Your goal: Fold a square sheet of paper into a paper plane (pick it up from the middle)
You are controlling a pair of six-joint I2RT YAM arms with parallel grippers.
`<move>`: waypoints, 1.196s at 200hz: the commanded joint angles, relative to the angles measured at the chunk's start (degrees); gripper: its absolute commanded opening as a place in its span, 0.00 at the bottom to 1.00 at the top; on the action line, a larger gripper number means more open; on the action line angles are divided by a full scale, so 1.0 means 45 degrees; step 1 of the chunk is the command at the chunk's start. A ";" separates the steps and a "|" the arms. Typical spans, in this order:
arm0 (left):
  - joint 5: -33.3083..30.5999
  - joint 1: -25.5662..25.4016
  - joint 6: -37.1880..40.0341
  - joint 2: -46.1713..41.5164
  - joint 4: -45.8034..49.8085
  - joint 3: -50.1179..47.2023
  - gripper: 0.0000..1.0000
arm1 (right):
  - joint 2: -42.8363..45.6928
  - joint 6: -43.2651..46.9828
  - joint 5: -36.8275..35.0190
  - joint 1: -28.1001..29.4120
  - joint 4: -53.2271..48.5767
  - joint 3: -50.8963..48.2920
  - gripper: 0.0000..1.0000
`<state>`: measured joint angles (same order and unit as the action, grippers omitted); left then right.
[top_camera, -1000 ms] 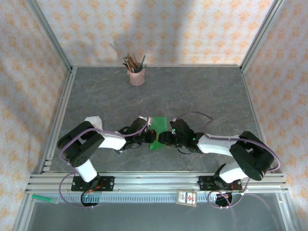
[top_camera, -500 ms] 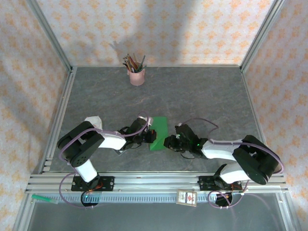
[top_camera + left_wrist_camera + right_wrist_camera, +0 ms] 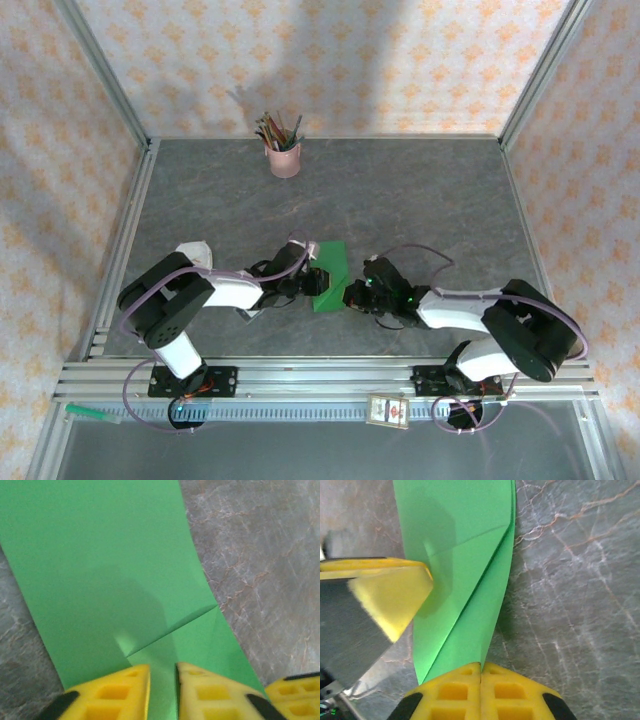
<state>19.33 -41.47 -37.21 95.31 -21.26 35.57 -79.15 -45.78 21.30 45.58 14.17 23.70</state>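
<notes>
Sharply creased green paper [image 3: 465, 540] is pinched by the closed right hand [image 3: 481, 667]; left hand [image 3: 162, 669] slightly parted.

We read no text anywhere; the small white card [image 3: 388, 411] on the front rail [image 3: 300, 385] bears marks too small to decipher.

I get bright, even light from above; soft grey shadows lie on the back wall [image 3: 330, 70]. On my wrist feeds the green sheet [image 3: 100, 555] carries a faint shadow, and one yellow finger [image 3: 390, 592] blurs.
</notes>
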 commanded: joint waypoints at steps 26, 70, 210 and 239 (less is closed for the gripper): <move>0.0139 0.0265 -0.0115 -0.1371 0.1124 0.1461 0.46 | 0.0333 0.2563 -0.1022 -0.0506 -0.2967 0.1393 0.00; -0.0848 0.0925 0.0368 -0.2930 0.2866 0.2195 0.50 | 0.1192 0.5171 -0.4004 -0.1555 -0.8450 0.4197 0.00; -0.1145 0.3370 0.0022 -0.5628 0.3962 -0.0385 0.49 | -0.2723 0.5743 -0.4001 0.3131 -0.8863 0.7220 0.05; -0.0331 0.3364 -0.0208 -0.5256 0.3554 -0.0367 0.49 | -0.2592 0.5693 -0.3136 0.3162 -0.8348 0.6898 0.07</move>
<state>14.37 -26.57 -37.12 70.35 -4.38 34.33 -91.61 -18.92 3.99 59.48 -26.81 56.31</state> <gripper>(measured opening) 0.487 0.067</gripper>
